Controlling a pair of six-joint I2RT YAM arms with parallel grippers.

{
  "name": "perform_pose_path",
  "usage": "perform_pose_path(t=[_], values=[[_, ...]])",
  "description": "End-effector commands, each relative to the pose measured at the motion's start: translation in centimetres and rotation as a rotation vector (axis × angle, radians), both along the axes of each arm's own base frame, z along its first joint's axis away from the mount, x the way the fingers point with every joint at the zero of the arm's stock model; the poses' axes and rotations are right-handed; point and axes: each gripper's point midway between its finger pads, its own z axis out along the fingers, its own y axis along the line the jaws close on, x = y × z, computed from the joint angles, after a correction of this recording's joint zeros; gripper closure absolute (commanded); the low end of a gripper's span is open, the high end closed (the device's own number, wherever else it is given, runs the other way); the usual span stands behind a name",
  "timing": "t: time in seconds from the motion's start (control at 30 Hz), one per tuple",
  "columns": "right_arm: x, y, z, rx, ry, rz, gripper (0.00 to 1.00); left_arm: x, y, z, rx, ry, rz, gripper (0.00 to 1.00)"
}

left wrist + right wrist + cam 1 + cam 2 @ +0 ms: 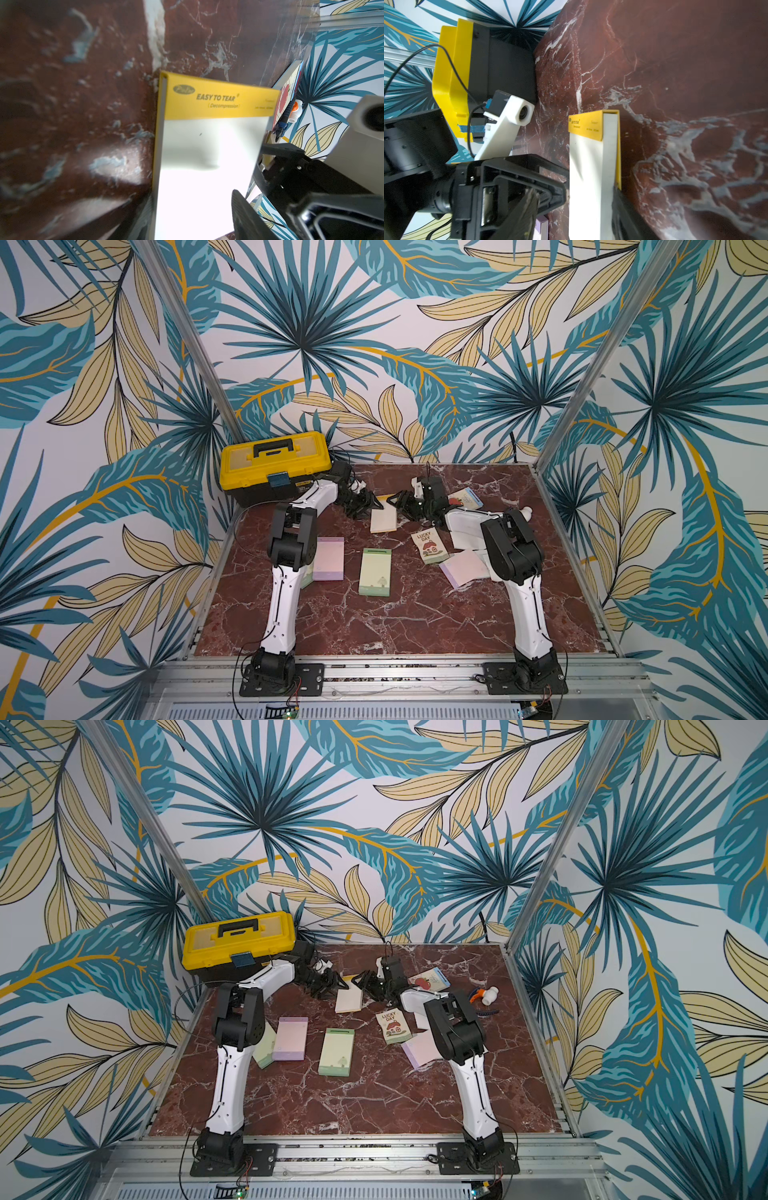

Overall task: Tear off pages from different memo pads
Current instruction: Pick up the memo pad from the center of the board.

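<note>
The left gripper (372, 502) straddled the pad (383, 522) half-open, grip uncertain, while the right gripper (395, 502), half-open and empty, might clamp the whole pad rather than its top page (207, 162) and drag it.

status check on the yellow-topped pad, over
Left claw straddling cream pad, grip unclear. Right claw open around same pad. Claws crowd each other over it.
</note>
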Motion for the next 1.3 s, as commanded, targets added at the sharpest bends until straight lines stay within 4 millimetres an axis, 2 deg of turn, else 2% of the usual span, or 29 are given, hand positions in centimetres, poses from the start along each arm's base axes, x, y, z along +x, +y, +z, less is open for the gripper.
perform_pose_path(t=[0.0,0.27,0.4,0.67,0.73,0.8,0.83,0.9,1.0,1.1,1.27], values=[[-3.2,3.3,1.7,0.025,0.005,0.125,0.48,-1.6,-0.8,-1.4,0.022,0.045,-0.030,0.39],[-4.5,4.9,0.9,-0.032,0.047,0.188,0.49,-1.5,-0.5,-1.1,0.017,0.038,-0.028,0.39],[-4.5,4.7,0.3,-0.095,0.069,0.174,0.52,-1.5,-0.3,-0.9,0.016,0.034,-0.027,0.39],[-4.2,3.7,0.5,-0.145,0.076,0.122,0.67,-1.6,0.1,-0.6,0.013,0.030,-0.025,0.39],[-4.2,3.5,0.8,-0.150,0.070,0.112,0.74,-1.6,0.2,-0.5,0.013,0.028,-0.025,0.39],[-4.2,3.3,1.2,-0.150,0.066,0.102,0.86,-1.7,0.4,-0.6,0.011,0.034,-0.022,0.39],[-4.3,3.3,1.5,-0.148,0.063,0.100,0.91,-1.5,0.6,0.6,0.003,0.013,-0.019,0.39],[-4.5,3.0,2.3,-0.149,0.056,0.096,0.99,-1.4,1.2,1.7,-0.003,-0.004,-0.011,0.39],[-5.2,2.5,4.0,-0.149,0.042,0.095,1.00,-1.7,2.4,3.2,-0.011,-0.031,0.002,0.37],[-6.4,2.1,6.5,-0.148,0.025,0.112,1.00,-2.4,3.5,5.6,-0.039,-0.084,-0.003,0.35],[-9.7,1.3,12.4,-0.126,-0.008,0.186,1.00,-5.1,3.8,11.3,-0.191,-0.237,-0.047,0.34]])
